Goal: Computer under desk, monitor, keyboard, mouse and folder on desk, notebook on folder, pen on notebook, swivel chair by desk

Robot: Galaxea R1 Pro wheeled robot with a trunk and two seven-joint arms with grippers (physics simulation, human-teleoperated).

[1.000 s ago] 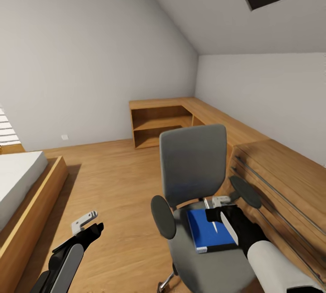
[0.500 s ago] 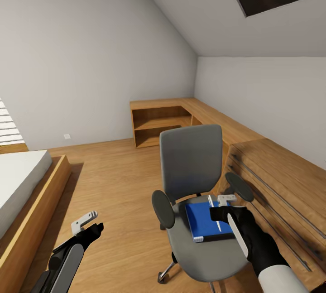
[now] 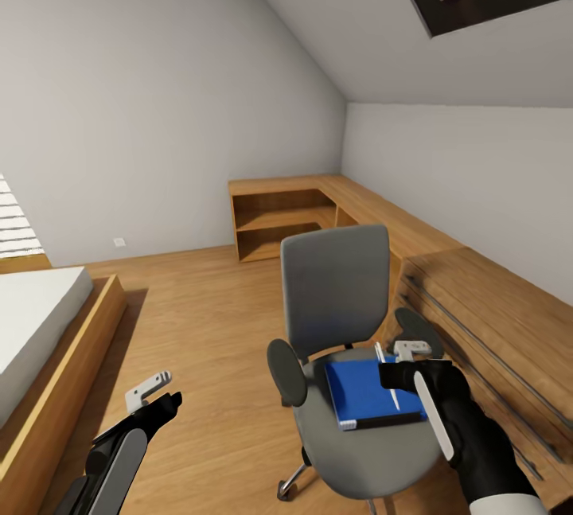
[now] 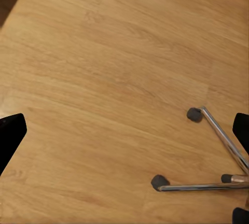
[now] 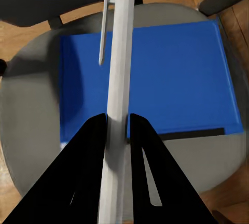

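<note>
The right pincer [image 3: 404, 356] is gripping a thin white pen between closed fingers, hovering over the blue folder [image 3: 370, 392], which is lying flat on the grey seat of the swivel chair [image 3: 338, 292]. At seven o'clock the left pincer [image 3: 151, 392] is hanging above the wooden floor [image 3: 207, 340], open and empty. At one o'clock beyond the chair, oak shelving [image 3: 282, 220] is lining the wall.

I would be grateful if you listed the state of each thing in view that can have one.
Folder: closed, lying flat on the chair seat.
Chair: upright, next to the wooden unit.
Left end effector: open, empty, over the floor.
Right end effector: shut on a white pen held above the folder.
</note>
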